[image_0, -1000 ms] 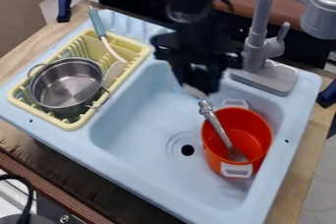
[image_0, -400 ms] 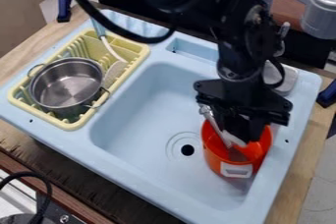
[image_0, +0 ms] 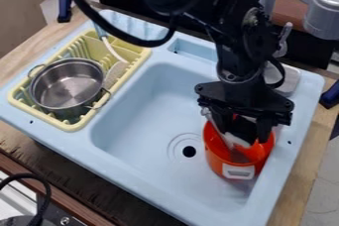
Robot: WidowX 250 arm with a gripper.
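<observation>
Okay, my gripper is at the orange pot in the sink; open or closed, I can't tell. That silver-handled utensil leaning inside looks stiff, light, maybe slick: I'd pinch its handle.

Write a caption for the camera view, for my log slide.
Pincer at the mouth of the orange pot in the blue sink, beside a steel pot in the yellow rack.

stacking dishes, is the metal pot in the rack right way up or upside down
Right way up: the metal pot sits in the yellow rack with its mouth upward, its inside bottom showing.
</observation>
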